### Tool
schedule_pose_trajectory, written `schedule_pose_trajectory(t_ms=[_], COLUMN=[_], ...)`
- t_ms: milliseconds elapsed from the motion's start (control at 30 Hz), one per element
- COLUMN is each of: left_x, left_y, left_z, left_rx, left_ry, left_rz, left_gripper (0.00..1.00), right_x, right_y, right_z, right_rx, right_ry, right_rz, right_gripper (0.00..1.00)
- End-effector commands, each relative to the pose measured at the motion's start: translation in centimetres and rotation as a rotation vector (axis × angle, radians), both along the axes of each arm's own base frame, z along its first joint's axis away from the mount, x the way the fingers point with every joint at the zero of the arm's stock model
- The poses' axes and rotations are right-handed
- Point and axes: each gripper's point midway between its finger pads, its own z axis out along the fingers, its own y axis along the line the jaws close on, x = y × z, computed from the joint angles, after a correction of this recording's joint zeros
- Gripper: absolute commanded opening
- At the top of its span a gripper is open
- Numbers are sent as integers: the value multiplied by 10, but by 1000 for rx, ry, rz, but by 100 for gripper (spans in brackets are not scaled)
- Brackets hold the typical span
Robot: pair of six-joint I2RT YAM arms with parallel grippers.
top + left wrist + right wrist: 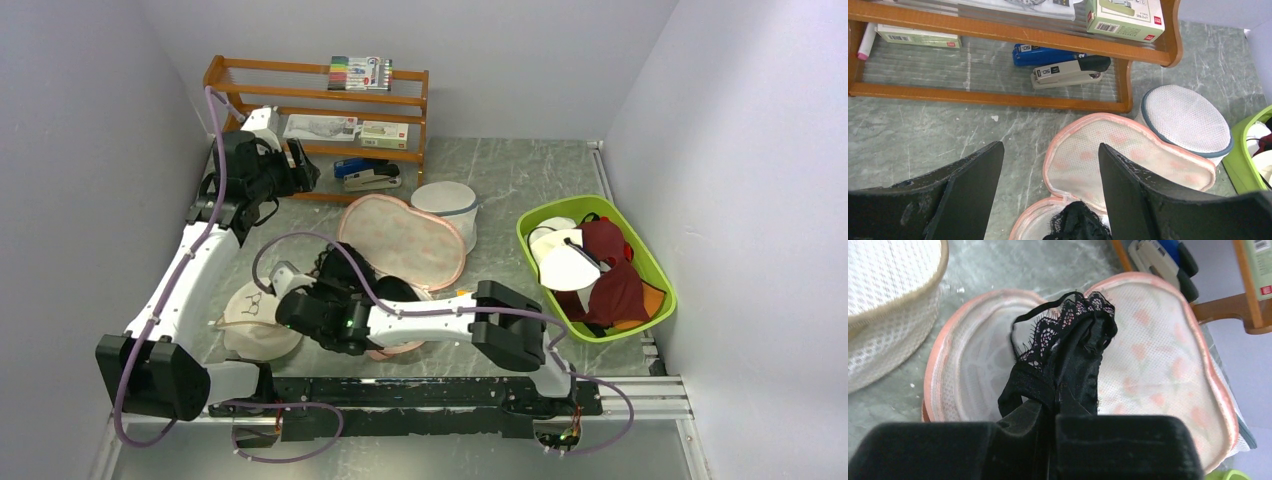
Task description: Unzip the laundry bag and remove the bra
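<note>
The laundry bag (410, 245) lies unzipped and spread open in the middle of the table, its pinkish mesh inside facing up (1158, 365). A black lace bra (1068, 355) rises out of the bag's near half. My right gripper (1055, 407) is shut on the bra's lower edge, just above that near half (345, 275). My left gripper (290, 170) hovers open near the wooden shelf, above and left of the bag. In the left wrist view its fingers (1050, 150) frame the bag's far flap (1128, 155) and the top of the bra (1078, 225), touching neither.
A wooden shelf (320, 100) with boxes and a stapler (370, 178) stands at the back left. A white mesh cylinder (447, 205) sits behind the bag. A green basket (652, 268) of clothes is at the right, and a cream mesh bag at the near left.
</note>
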Motion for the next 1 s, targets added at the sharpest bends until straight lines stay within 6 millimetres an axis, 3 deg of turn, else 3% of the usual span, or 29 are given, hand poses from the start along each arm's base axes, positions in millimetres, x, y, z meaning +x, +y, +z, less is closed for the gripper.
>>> schedule_pose_trajectory(t_ms=[0, 33, 200, 467, 800, 967], left_x=[2, 1, 0, -4, -8, -9], left_y=[3, 4, 5, 1, -4, -4], left_z=[16, 16, 21, 26, 33, 35], left_rx=[17, 19, 17, 11, 10, 9], left_ry=[-66, -69, -83, -96, -109, -116], left_rz=[-1, 4, 6, -3, -19, -21], left_gripper=[81, 81, 81, 81, 81, 81], right_x=[2, 2, 2, -2, -10, -15], right_y=[0, -2, -12, -37, -90, -124], right_z=[27, 25, 64, 143, 256, 291], right_rx=[97, 99, 224, 475, 840, 982], right_ry=[-13, -12, -17, -50, -124, -161], right_rz=[-24, -31, -62, -76, -41, -32], right_gripper=[0, 0, 0, 0, 0, 0])
